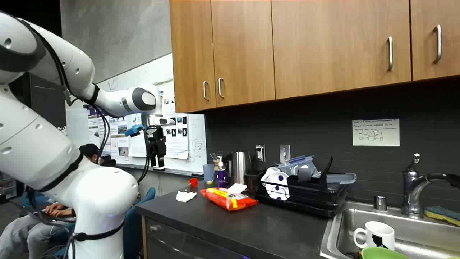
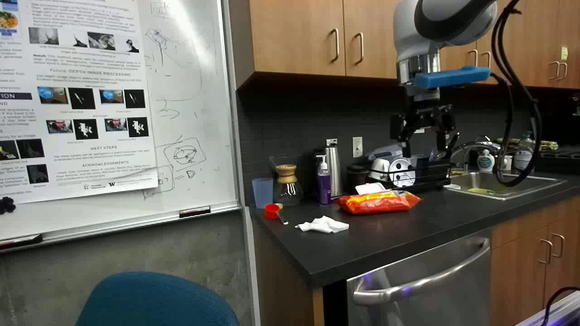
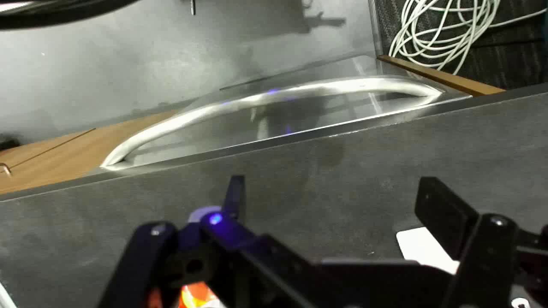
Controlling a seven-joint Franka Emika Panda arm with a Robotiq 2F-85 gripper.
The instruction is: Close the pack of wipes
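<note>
- White robot arm (image 1: 100, 194), nearest in an exterior view, filling its left side.
- Gripper (image 3: 334, 201), black, close up in the wrist view: fingers (image 3: 441, 209) spread wide, nothing held. Points down, clear above the counter.
- Dark countertop (image 1: 258, 230) below it; steel appliance front (image 2: 453, 299) with curved handle (image 2: 385, 296) under the edge.
- Pack of wipes (image 1: 226, 201) lies on the countertop in both exterior views, red-orange with yellow markings. White lid (image 1: 237, 188) raised at a tilt. Wrist view catches only an orange and yellow scrap, past the gripper's linkage.
- Crumpled white tissue (image 2: 322, 224) near the pack, a gap between them.
- Red scoop (image 2: 272, 210) just past the tissue, near the counter's end.
- Beyond and beside the pack: purple pump bottle (image 2: 324, 185); steel jug (image 1: 241, 169); black dish rack (image 1: 316, 209), white dish (image 1: 275, 183) with dark spots in it.
- Farthest: dark wall (image 1: 323, 136), wooden cabinets (image 1: 244, 54) above; whiteboard (image 2: 195, 113) with posters (image 2: 90, 149) and pen sketches.
</note>
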